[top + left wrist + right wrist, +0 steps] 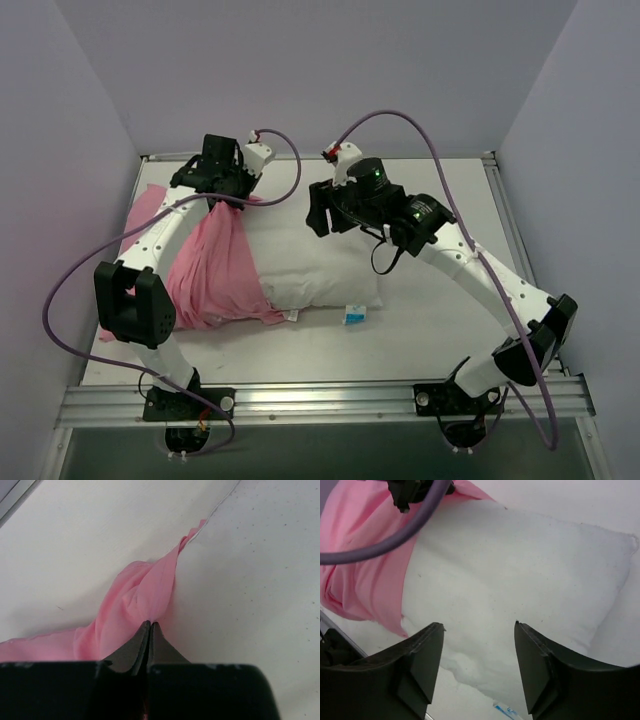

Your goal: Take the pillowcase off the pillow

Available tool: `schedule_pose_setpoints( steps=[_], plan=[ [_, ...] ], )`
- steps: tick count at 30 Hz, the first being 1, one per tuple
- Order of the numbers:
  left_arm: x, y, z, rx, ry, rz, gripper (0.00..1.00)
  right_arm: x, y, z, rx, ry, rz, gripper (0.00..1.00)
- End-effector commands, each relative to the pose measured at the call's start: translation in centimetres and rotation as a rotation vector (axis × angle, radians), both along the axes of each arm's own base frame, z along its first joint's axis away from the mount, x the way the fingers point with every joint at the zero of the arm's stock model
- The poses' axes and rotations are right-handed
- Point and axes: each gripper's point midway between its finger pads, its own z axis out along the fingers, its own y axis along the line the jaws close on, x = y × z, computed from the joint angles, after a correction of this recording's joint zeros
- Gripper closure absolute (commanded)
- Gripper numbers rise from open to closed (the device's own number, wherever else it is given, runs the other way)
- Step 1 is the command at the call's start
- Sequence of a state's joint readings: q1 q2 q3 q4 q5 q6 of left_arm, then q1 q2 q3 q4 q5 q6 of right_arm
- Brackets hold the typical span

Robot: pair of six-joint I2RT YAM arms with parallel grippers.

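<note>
The white pillow [322, 268] lies across the middle of the table, its right half bare and its left end still inside the pink pillowcase [215, 270]. My left gripper [226, 197] is shut on a bunched fold of the pillowcase at the pillow's far left edge. The left wrist view shows the tips [150, 624] pinching the pink fabric [140, 592]. My right gripper [320, 218] is open and empty, hovering well above the bare pillow. In the right wrist view its fingers [479, 627] frame the pillow [520, 570], with the pillowcase [365, 580] to the left.
A small blue and white tag [352, 314] sticks out at the pillow's near edge and also shows in the right wrist view [507, 711]. Purple cables [275, 150] loop over both arms. Grey walls close in the table on three sides. A metal rail [320, 400] runs along the near edge.
</note>
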State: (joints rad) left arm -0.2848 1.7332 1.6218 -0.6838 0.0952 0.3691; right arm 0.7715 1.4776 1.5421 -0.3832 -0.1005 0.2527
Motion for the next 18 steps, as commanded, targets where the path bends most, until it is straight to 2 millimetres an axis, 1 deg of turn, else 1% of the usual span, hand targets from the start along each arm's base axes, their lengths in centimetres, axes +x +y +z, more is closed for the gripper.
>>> schedule_pose_setpoints(
  steps=[1,2,3,4,5,6,8,9,10,11,12,13,15,16,17,18],
  plan=[
    [1.0,-0.3,1.9,-0.035,-0.063,0.023,0.98,1.7,0.2,-2.4,-0.115,0.010,-0.026,0.37],
    [1.1,-0.3,1.9,-0.035,-0.062,0.028,0.98,2.6,0.6,-2.1,-0.108,-0.008,-0.045,0.32],
    [1.2,-0.4,1.8,-0.038,-0.058,0.031,0.98,3.3,0.7,-2.4,-0.117,-0.010,-0.055,0.30],
    [1.3,-0.4,1.7,-0.038,-0.056,0.034,0.98,4.5,1.0,-4.1,-0.156,0.000,-0.081,0.29],
    [1.4,-0.4,1.7,-0.037,-0.056,0.035,0.98,5.4,1.1,-4.3,-0.160,-0.012,-0.106,0.26],
    [1.4,-0.3,1.6,-0.036,-0.055,0.039,0.98,6.4,1.7,-5.2,-0.160,0.001,-0.114,0.24],
    [1.6,-0.1,1.5,-0.030,-0.055,0.046,0.98,7.7,2.7,-5.9,-0.128,0.003,-0.115,0.21],
    [1.5,-0.1,1.6,-0.027,-0.055,0.047,0.98,8.4,3.1,-7.7,-0.142,0.025,-0.118,0.21],
    [1.6,-0.1,1.5,-0.025,-0.054,0.048,0.98,9.1,3.1,-8.5,-0.142,0.032,-0.132,0.20],
    [1.6,0.1,1.5,-0.020,-0.057,0.055,0.98,9.4,3.1,-9.8,-0.157,0.052,-0.135,0.20],
    [1.6,0.2,1.6,-0.017,-0.058,0.058,0.98,9.6,3.1,-12.3,-0.198,0.087,-0.139,0.20],
    [1.7,0.3,1.6,-0.014,-0.059,0.063,0.98,9.5,2.8,-13.9,-0.229,0.114,-0.139,0.20],
    [1.8,0.7,1.6,-0.005,-0.062,0.076,0.98,8.8,2.5,-17.1,-0.277,0.170,-0.130,0.25],
    [1.8,1.1,1.6,-0.004,-0.057,0.086,0.98,8.1,1.9,-19.2,-0.302,0.199,-0.125,0.34],
    [2.0,1.3,1.9,-0.008,-0.062,0.093,0.98,7.7,1.5,-20.3,-0.310,0.219,-0.133,0.41],
    [2.1,1.6,1.9,-0.014,-0.058,0.106,0.98,7.3,1.0,-20.9,-0.318,0.228,-0.140,0.49]
  ],
)
